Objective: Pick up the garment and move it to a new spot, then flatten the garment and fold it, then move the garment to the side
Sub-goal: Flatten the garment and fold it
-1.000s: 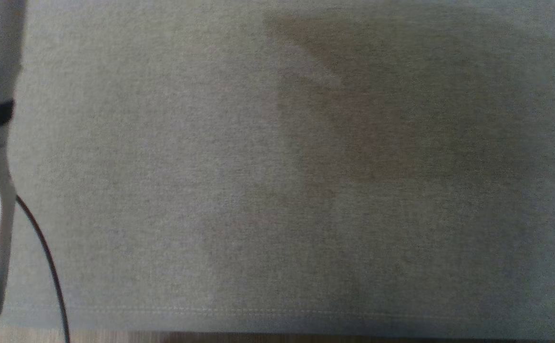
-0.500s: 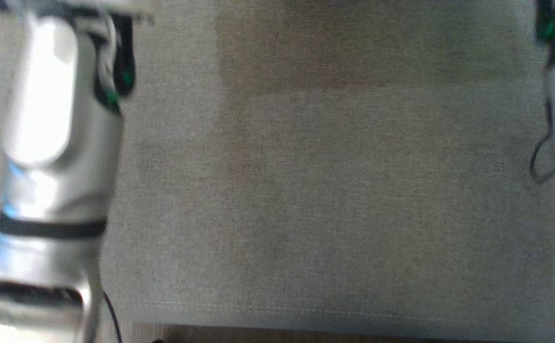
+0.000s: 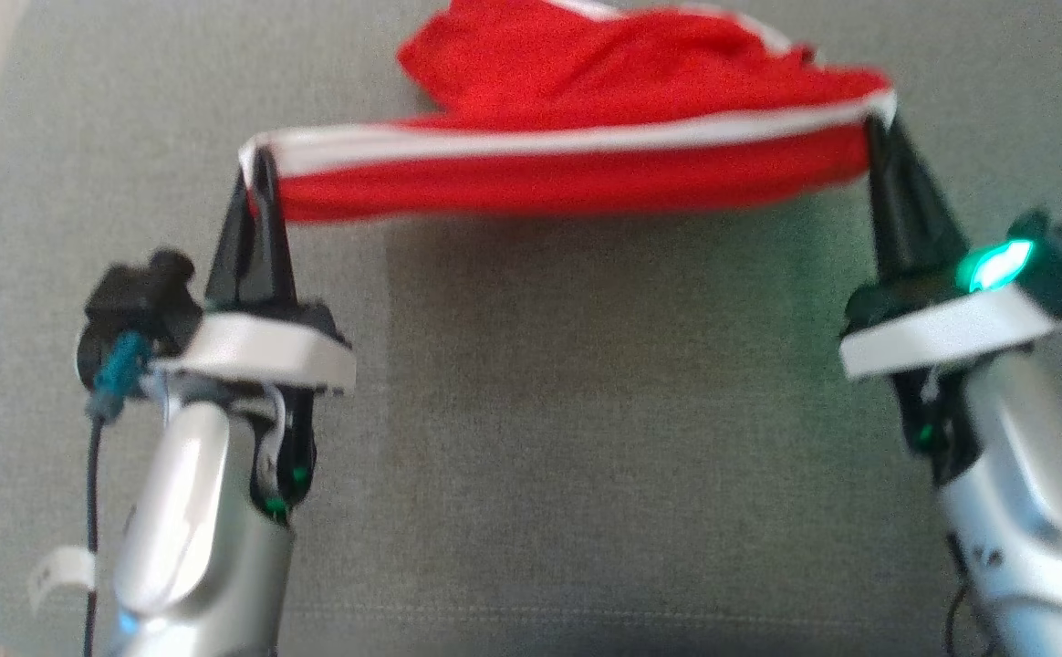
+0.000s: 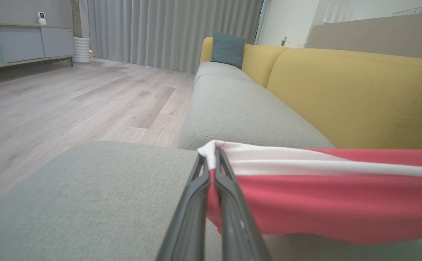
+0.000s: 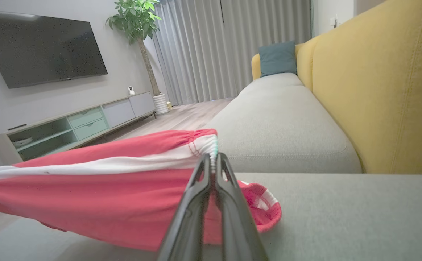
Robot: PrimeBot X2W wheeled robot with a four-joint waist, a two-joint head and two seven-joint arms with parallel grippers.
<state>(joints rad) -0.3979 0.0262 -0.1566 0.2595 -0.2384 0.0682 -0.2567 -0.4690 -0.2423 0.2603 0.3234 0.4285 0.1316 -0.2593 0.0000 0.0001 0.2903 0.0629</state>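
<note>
The garment (image 3: pixel 567 173) hangs stretched above a grey seat cushion (image 3: pixel 586 438), its white-striped edge taut between both grippers. The left gripper (image 3: pixel 257 169) is pressed together on the garment's left corner, and the right gripper (image 3: pixel 879 114) pinches its right corner. Loose red cloth bunches on the far side of the taut edge. Below the garment, open cushion reaches out to a stitched front edge. A yellow backrest (image 4: pixel 359 98) stands behind the garment. Off the garment's left end lie another grey seat (image 4: pixel 229 108), a teal pillow (image 4: pixel 227 49) and wooden floor (image 4: pixel 69 105).
</note>
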